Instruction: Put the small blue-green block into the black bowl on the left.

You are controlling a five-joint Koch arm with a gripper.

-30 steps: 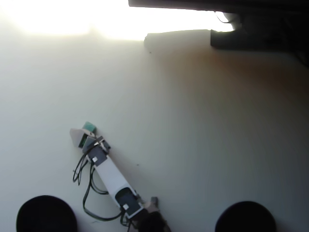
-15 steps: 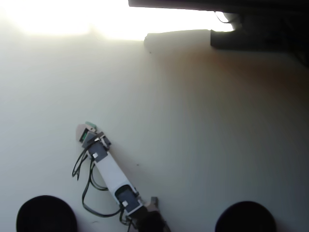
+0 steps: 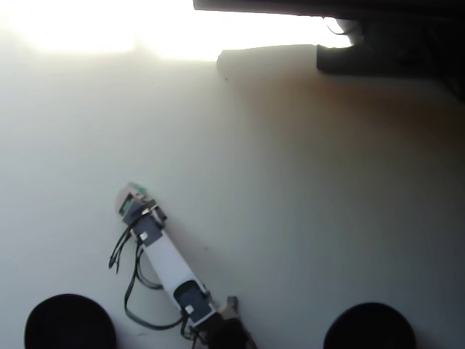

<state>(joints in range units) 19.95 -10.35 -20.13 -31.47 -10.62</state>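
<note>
In the overhead view my arm (image 3: 168, 263) reaches up and to the left from the bottom edge. Its gripper (image 3: 130, 196) is drawn in narrow around the small blue-green block (image 3: 138, 190). Only a thin teal sliver of the block shows at the tip's upper right edge; the rest is hidden by the jaws. The black bowl (image 3: 69, 323) lies at the bottom left, well below and to the left of the gripper. A second black bowl (image 3: 369, 327) sits at the bottom right.
The white table (image 3: 290, 203) stretches wide between the bowls. Strong glare washes out its top left. A dark structure (image 3: 378, 36) runs along the top right edge. Loose black cables (image 3: 131, 291) hang beside the arm.
One second ago the jaws stood wide beside the block; they have since drawn together on it. The gripper shifted slightly up and right, and is still moving.
</note>
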